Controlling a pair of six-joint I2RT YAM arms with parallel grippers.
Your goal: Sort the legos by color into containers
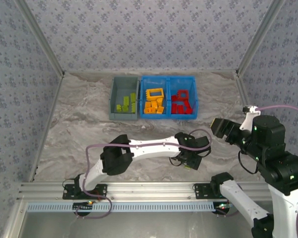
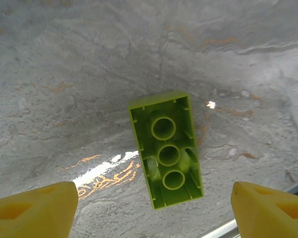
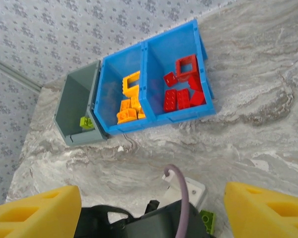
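A lime green lego (image 2: 166, 148) lies upside down on the marble table, alone, hollow side up. My left gripper (image 2: 155, 199) hovers over it, open, one yellow finger on each side of the brick's near end and not touching it. In the top view the left gripper (image 1: 189, 162) is low at centre right. The same green lego (image 3: 207, 219) peeks out beside the left wrist. My right gripper (image 1: 216, 126) hangs open and empty, higher and to the right. At the back, the grey bin (image 1: 112, 99) holds green legos (image 1: 126, 103). The blue tray (image 1: 193, 96) holds orange legos (image 1: 154, 101) and red legos (image 1: 183, 101).
The right wrist view looks down on the grey bin (image 3: 69, 104) and blue tray (image 3: 159, 120), with the left arm's wrist and purple cable (image 3: 181, 193) directly below. Patterned walls enclose the table on three sides. A metal rail (image 1: 139, 188) runs along the near edge.
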